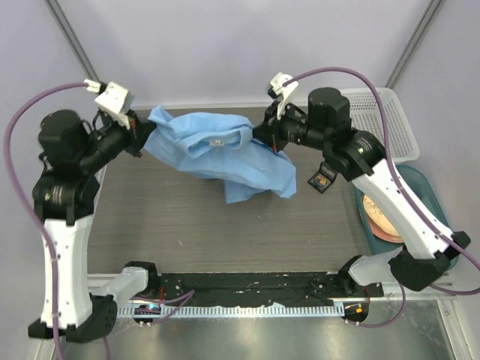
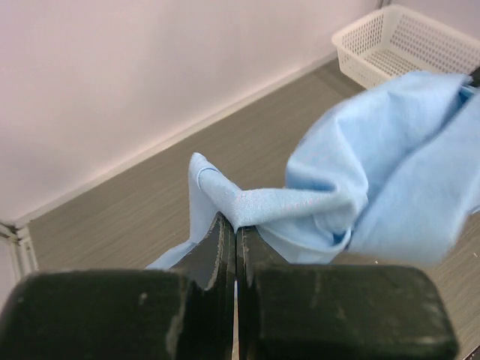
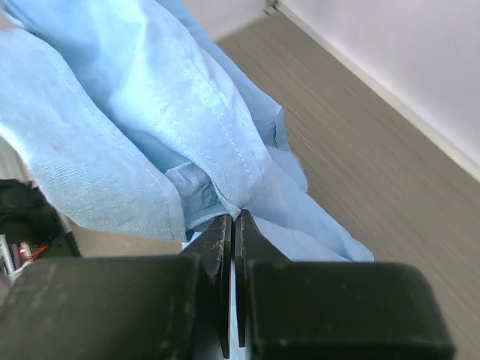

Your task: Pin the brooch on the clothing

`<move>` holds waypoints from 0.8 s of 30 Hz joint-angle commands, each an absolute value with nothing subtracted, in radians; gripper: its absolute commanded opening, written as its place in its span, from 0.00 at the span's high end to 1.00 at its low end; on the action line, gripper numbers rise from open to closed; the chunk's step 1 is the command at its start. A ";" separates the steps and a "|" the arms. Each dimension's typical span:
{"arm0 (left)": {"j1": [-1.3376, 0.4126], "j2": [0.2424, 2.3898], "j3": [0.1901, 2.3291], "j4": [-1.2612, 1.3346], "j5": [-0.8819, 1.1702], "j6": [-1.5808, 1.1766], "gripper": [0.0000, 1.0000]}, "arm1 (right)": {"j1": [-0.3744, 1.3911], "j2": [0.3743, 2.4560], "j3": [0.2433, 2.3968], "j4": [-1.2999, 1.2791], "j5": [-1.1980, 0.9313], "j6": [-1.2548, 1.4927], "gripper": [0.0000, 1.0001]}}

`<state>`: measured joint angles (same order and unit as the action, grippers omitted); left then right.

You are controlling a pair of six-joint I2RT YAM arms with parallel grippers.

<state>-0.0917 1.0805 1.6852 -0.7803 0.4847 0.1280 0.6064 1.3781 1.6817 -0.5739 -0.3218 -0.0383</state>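
The clothing [image 1: 217,154], a light blue shirt with its collar facing up, hangs bunched above the table between both arms. My left gripper [image 1: 142,139] is shut on a fold at the shirt's left edge; in the left wrist view its tips [image 2: 235,225] pinch the thin fabric [image 2: 375,172]. At the shirt's right side my right gripper [image 1: 264,139] is shut on a seamed fold, and the right wrist view shows those tips [image 3: 234,217] biting the cloth [image 3: 150,112]. The brooch [image 1: 322,181] shows as a tiny orange spot in a small black case on the table, under the right arm.
A white mesh basket [image 1: 386,124] stands at the back right, also seen in the left wrist view as the basket [image 2: 397,41]. A teal tray [image 1: 435,202] holding a pinkish dish sits at the right edge. The back wall runs close behind the shirt.
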 commanded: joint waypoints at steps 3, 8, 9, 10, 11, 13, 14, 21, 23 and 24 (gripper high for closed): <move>-0.091 0.873 1.721 -0.742 0.394 0.012 1.00 | 0.773 1.264 1.841 -0.620 -0.094 -0.091 0.99; -0.092 0.787 1.747 -0.719 0.348 0.006 1.00 | 0.801 1.293 2.020 -0.676 -0.097 -0.028 0.99; -0.091 0.785 1.778 -0.719 0.335 0.005 1.00 | 0.799 1.304 2.037 -0.684 -0.101 -0.022 0.99; -0.091 0.795 1.793 -0.719 0.322 -0.021 1.00 | 0.799 1.310 2.054 -0.684 -0.100 -0.017 0.99; -0.091 0.799 1.807 -0.719 0.295 -0.023 1.00 | 0.799 1.318 2.078 -0.681 -0.092 -0.012 0.99; -0.092 0.828 1.833 -0.698 0.272 -0.023 1.00 | 0.801 1.344 2.092 -0.664 -0.083 -0.011 0.99; -0.091 0.840 1.838 -0.692 0.253 -0.018 1.00 | 0.801 1.353 2.095 -0.654 -0.071 -0.009 0.99; -0.092 1.044 1.741 -0.572 0.028 0.101 1.00 | 0.755 1.552 2.111 -0.453 0.253 -0.149 0.99; -0.091 1.136 1.732 -0.537 -0.036 0.152 1.00 | 0.697 1.718 2.212 -0.448 0.259 -0.137 0.99; -0.087 1.240 1.733 -0.525 -0.072 0.156 1.00 | 0.654 1.779 2.264 -0.456 0.265 -0.124 0.99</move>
<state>-0.0959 1.0058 1.7695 -0.6334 0.1364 0.0666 0.7715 1.5566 2.1273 -0.5655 0.0872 -0.0917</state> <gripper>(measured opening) 0.017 0.023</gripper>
